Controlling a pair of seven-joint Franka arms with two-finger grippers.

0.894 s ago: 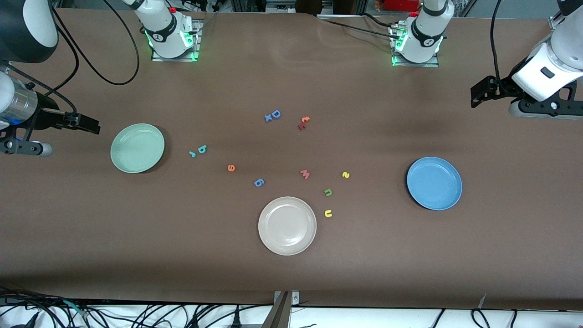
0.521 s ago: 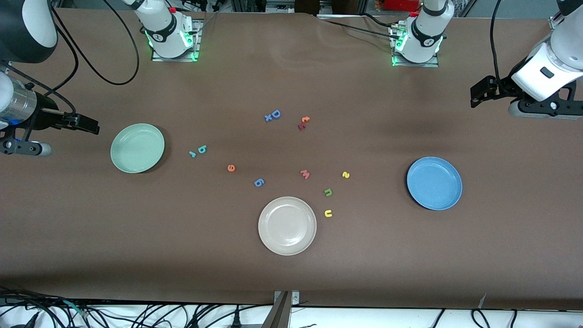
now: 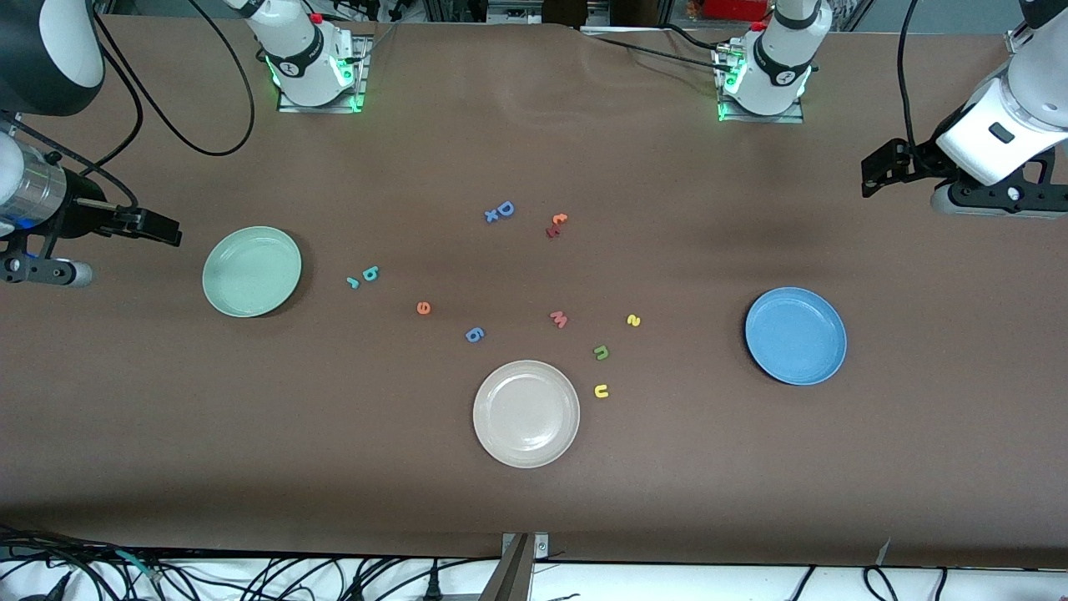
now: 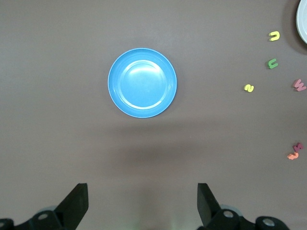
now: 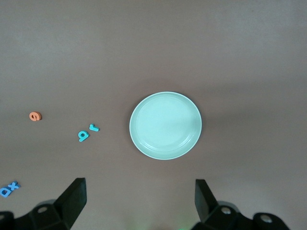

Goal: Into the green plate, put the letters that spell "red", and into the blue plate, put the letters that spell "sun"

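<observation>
The green plate (image 3: 250, 271) (image 5: 165, 125) lies toward the right arm's end of the table and holds nothing. The teal "d" (image 3: 370, 273) (image 5: 83, 136), teal "r" (image 3: 353, 282) (image 5: 94, 128) and orange "e" (image 3: 423, 308) (image 5: 34, 116) lie beside it. The blue plate (image 3: 795, 335) (image 4: 142, 82), also bare, lies toward the left arm's end. The yellow "s" (image 3: 633, 320) (image 4: 249, 88), green "n" (image 3: 602, 352) (image 4: 273, 63) and yellow "u" (image 3: 601, 391) (image 4: 274, 36) lie between it and the table's middle. My right gripper (image 3: 158, 227) (image 5: 139, 189) and left gripper (image 3: 880, 169) (image 4: 142, 191) hover open and hold nothing, each over bare table at its own end.
An off-white plate (image 3: 526, 413) lies nearest the front camera, mid-table. A blue "g" (image 3: 474, 335), a pinkish "w" (image 3: 559, 319), a blue "D" (image 3: 506, 209) with a small "x" (image 3: 491, 216), and a small orange and red pair (image 3: 555, 225) also lie about.
</observation>
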